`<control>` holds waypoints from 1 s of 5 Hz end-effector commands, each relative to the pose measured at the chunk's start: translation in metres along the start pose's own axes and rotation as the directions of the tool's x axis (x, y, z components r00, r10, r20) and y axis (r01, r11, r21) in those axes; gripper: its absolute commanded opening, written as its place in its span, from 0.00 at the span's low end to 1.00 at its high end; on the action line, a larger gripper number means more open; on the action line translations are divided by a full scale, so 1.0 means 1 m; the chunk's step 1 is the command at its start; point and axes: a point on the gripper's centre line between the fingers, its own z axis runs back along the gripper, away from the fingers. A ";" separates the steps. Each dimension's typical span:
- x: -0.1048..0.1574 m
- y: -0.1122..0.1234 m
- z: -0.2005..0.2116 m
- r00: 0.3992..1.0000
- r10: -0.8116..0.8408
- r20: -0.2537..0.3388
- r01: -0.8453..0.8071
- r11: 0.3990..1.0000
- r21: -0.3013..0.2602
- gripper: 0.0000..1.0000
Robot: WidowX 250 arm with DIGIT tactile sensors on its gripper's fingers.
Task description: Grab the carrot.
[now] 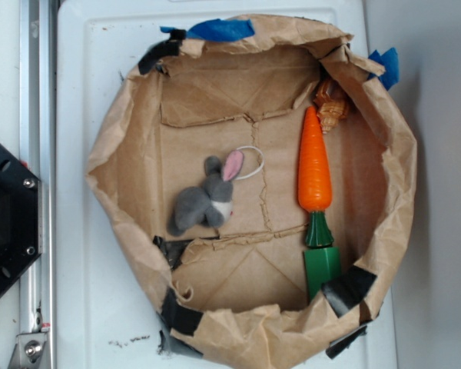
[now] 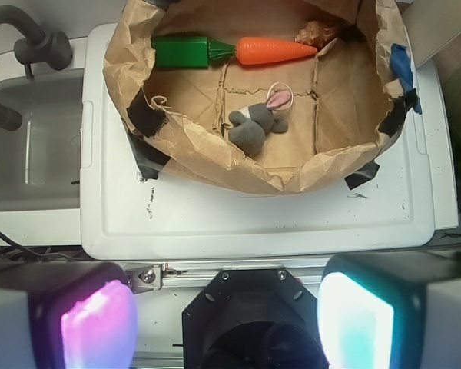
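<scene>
My fingers [image 2: 227, 323]: spread wide, holding nothing; one pad [image 2: 96, 327] glows pink, the other [image 2: 353, 319] teal, low in the wrist view, well apart from everything in the bag.
Table [image 2: 253, 223]: white, bare strip between me and the bag.
Paper bag [image 1: 131, 254]: brown, walls rolled down, taped at the rim.
Plush bunny [image 1: 203, 198]: grey, mid-floor of the bag.
Carrot [image 1: 314, 165]: in the exterior view at 3 o'clock from the bunny, lying along the bag wall, tip toward 12, dark stem toward 6.
Green block [image 1: 321, 267]: touching the stem end.
Shell-like object [image 1: 331, 104]: tan, just beside the carrot tip.
</scene>
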 end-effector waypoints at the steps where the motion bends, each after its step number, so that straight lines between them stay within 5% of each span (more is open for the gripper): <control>1: 0.000 0.000 0.000 1.000 0.000 0.000 0.000 1.000 0.000 1.00; 3: 0.092 0.018 -0.040 0.971 0.205 -0.124 -0.206 0.979 0.003 1.00; 4: 0.133 0.025 -0.063 0.890 0.440 -0.123 -0.447 0.894 -0.035 1.00; 5: 0.138 0.023 -0.074 0.748 0.647 -0.145 -0.659 0.751 -0.048 1.00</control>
